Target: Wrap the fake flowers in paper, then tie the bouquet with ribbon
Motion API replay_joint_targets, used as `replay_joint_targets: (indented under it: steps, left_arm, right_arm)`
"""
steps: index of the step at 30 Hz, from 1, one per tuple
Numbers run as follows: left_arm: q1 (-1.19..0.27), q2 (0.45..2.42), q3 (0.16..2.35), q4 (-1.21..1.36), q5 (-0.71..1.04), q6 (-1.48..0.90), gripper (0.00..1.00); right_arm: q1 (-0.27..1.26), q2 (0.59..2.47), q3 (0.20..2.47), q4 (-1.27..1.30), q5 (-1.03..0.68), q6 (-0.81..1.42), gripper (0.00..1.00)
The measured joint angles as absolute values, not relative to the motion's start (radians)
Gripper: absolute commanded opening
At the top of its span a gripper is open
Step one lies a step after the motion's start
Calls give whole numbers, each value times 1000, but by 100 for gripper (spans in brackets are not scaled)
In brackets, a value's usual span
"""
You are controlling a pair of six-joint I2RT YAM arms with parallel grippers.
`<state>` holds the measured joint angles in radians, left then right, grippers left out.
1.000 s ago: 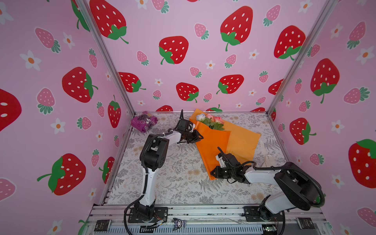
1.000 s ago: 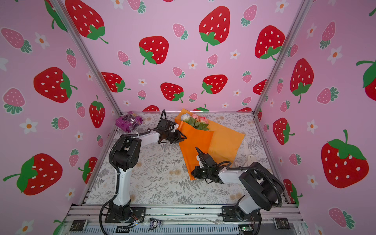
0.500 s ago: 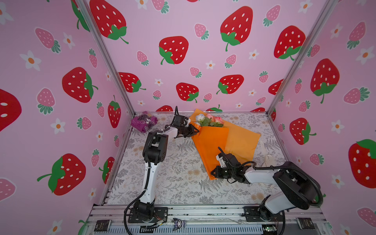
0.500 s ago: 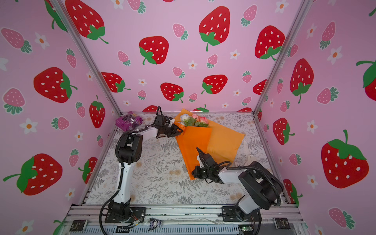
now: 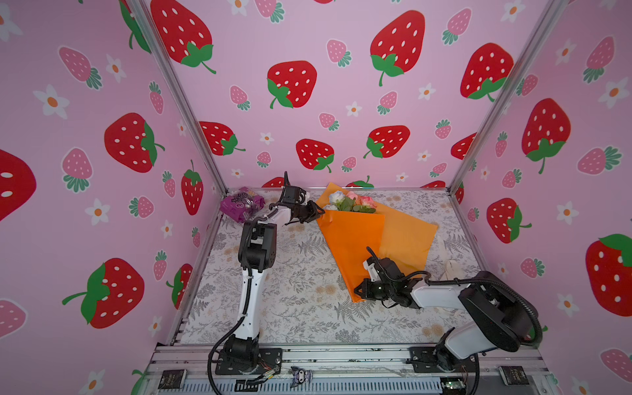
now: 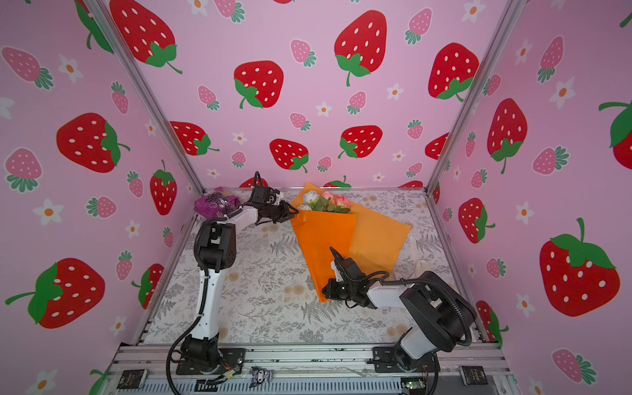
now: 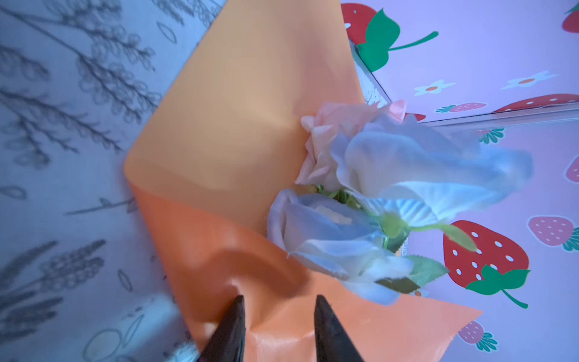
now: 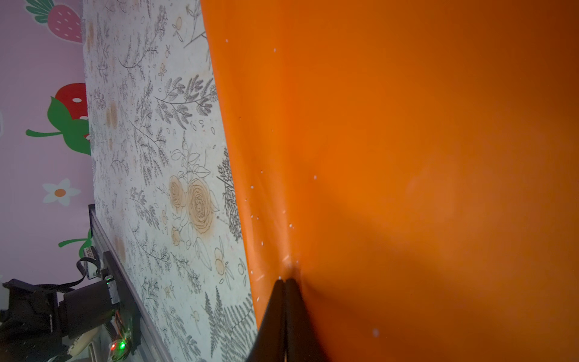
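Observation:
The bouquet of fake flowers (image 5: 352, 203) (image 6: 326, 203) lies at the back of the table, its white and pink roses (image 7: 391, 163) sticking out of orange wrapping paper (image 5: 352, 239) (image 7: 238, 109). The paper's left flap is folded over the stems. My left gripper (image 5: 318, 213) (image 6: 294, 214) (image 7: 279, 301) is at the paper's upper left corner, its jaws apart with only a paper fold in front of them. My right gripper (image 5: 357, 290) (image 6: 325, 289) (image 8: 285, 280) lies low on the table, shut on the wrapping paper (image 8: 407, 156) near its lower tip, which puckers at the fingertips.
A crinkly purple packet (image 5: 242, 204) (image 6: 213, 205) sits in the back left corner behind the left arm. A pale cream strip (image 5: 453, 268) lies by the right wall beyond the right arm. Pink strawberry walls close off three sides of the floral table (image 5: 297, 273).
The left gripper has drawn slightly back toward the rear and its jaws have widened. The orange flap now lies flatter over the stems. The right gripper has stayed shut on the paper's lower tip.

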<state>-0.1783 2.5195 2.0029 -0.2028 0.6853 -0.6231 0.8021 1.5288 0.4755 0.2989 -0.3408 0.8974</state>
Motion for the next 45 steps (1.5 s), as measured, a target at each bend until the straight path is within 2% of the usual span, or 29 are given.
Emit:
replay_joint_targets:
  steps: [8,15,19,23,27,30,37,41,45]
  left_arm:
    - [-159,2588,2133,-300,636,-626,37]
    - [-136,2563,2142,-359,614,-628,43]
    - [-129,2440,2057,-375,603,-629,44]
    - [-145,2202,1856,-328,602,-637,43]
    - [-223,1980,1627,-256,604,-653,35]
    - [-329,1897,1467,-205,610,-667,30]
    - [-574,1922,1226,-174,601,-737,24]
    - [-633,1950,1212,-165,583,-762,23]
    - [-651,1950,1211,-147,572,-776,22]
  right_arm:
    - [802,1529,476,299,-341,897,7]
    - [798,1529,476,300,-345,898,8]
    - [797,1529,476,303,-350,903,8]
    - [796,1529,476,306,-352,910,9]
    - [796,1528,476,307,-353,918,10]
    - [795,1523,476,305,-353,920,11]
    - [787,1501,470,307,-350,916,13]
    - [786,1483,468,297,-347,915,14]
    - [760,1354,435,243,-307,918,19]
